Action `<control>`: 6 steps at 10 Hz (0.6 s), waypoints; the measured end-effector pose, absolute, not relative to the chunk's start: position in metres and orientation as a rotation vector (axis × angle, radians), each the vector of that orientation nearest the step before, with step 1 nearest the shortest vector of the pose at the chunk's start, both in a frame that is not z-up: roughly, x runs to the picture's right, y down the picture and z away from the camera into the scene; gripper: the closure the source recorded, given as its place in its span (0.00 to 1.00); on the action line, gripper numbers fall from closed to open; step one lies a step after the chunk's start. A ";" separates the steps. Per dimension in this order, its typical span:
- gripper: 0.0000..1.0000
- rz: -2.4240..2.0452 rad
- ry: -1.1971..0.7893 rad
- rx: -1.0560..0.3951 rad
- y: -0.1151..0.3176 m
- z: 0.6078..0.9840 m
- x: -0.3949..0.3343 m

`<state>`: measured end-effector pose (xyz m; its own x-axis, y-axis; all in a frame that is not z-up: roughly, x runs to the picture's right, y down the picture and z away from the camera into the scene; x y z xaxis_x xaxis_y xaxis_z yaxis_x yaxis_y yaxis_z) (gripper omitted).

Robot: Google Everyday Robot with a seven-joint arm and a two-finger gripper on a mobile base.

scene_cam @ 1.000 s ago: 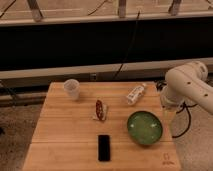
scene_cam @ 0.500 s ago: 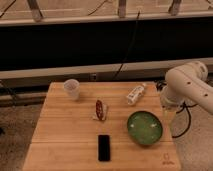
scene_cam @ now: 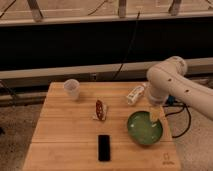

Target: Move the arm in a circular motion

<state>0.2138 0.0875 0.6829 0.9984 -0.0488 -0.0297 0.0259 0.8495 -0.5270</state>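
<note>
The arm (scene_cam: 172, 80) is large, glossy white, with thick rounded segments and small dark dots. It reaches in from the right edge and bends down over the right side of the wooden table (scene_cam: 60, 135). Its gripper (scene_cam: 156, 113) hangs below the white elbow, high above a green bowl (scene_cam: 144, 130). Nothing shows in the gripper.
On the table stand a clear plastic cup (scene_cam: 72, 88) at the back left, a red snack bag (scene_cam: 101, 110) in the middle, a black phone (scene_cam: 104, 147) near the front, and a white bottle (scene_cam: 135, 94) lying at the back right. Dark cables hang behind the table.
</note>
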 end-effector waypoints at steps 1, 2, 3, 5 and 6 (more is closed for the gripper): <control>0.20 -0.063 0.041 -0.551 0.085 0.680 0.201; 0.20 -0.074 0.040 -0.548 0.083 0.679 0.195; 0.20 -0.084 0.042 -0.545 0.083 0.677 0.191; 0.20 -0.135 0.038 -0.535 0.083 0.668 0.173; 0.20 -0.144 0.038 -0.533 0.083 0.667 0.171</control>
<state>0.1713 0.0832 0.6668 0.9892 -0.1465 0.0011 0.1266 0.8515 -0.5088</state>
